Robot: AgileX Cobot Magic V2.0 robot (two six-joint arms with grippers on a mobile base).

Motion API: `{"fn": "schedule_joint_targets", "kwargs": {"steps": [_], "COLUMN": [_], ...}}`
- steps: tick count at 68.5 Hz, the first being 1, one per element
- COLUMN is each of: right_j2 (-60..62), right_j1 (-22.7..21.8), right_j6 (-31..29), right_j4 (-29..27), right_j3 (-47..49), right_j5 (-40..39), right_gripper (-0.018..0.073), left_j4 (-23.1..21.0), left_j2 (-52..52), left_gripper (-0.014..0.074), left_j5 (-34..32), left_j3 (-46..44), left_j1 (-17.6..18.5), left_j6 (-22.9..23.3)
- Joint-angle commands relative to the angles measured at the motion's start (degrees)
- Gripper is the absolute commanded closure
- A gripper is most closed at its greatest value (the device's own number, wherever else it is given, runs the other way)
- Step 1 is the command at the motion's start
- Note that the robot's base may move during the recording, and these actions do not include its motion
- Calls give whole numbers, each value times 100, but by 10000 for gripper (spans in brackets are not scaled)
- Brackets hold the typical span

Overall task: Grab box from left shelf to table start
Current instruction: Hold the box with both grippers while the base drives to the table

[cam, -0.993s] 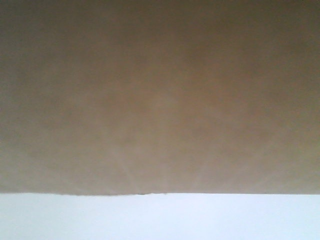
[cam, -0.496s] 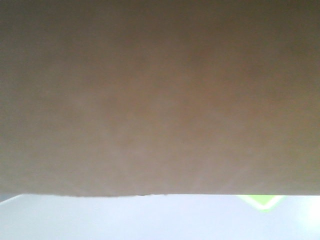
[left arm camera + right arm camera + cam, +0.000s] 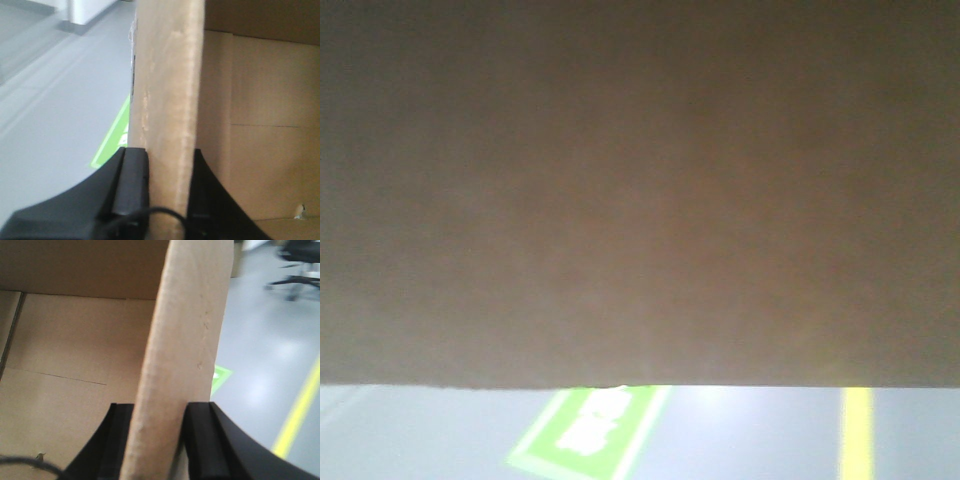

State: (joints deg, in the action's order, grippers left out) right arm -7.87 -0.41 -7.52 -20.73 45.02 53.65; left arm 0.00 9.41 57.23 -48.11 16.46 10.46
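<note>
The brown cardboard box (image 3: 640, 200) fills nearly the whole front view, its bottom edge running level across the lower part of the frame. My left gripper (image 3: 167, 156) is shut on the box's left side wall (image 3: 170, 75), one black finger (image 3: 132, 175) outside and the other inside the open box. My right gripper (image 3: 160, 412) is shut on the right side wall (image 3: 190, 315) in the same way. The box's bare inside shows in both wrist views. The left shelf and the table are out of view.
Grey floor (image 3: 750, 440) shows under the box, with a green floor marking (image 3: 590, 430) and a yellow line (image 3: 857, 430). An office chair (image 3: 300, 260) stands on the floor far off to the right.
The strip below the box went from plain white to grey floor. A green marking came in at the right and slid left, and a yellow line appeared. The box looks darker.
</note>
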Motion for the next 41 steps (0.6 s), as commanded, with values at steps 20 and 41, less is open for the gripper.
{"fn": "schedule_joint_targets", "kwargs": {"steps": [20, 41], "right_j2": [-117, -117], "right_j1": [-38, -38], "right_j6": [-45, -45], "right_j4": [354, 354], "right_j3": [153, 153], "right_j5": [-759, -759], "right_gripper": [500, 500], "left_j4": [-64, -64], "left_j2": [53, 53], "left_gripper": [689, 689], "left_j5": [-1207, -1207], "left_j3": [-235, -235], "left_j1": [21, 21], "left_j6": [206, 206]}}
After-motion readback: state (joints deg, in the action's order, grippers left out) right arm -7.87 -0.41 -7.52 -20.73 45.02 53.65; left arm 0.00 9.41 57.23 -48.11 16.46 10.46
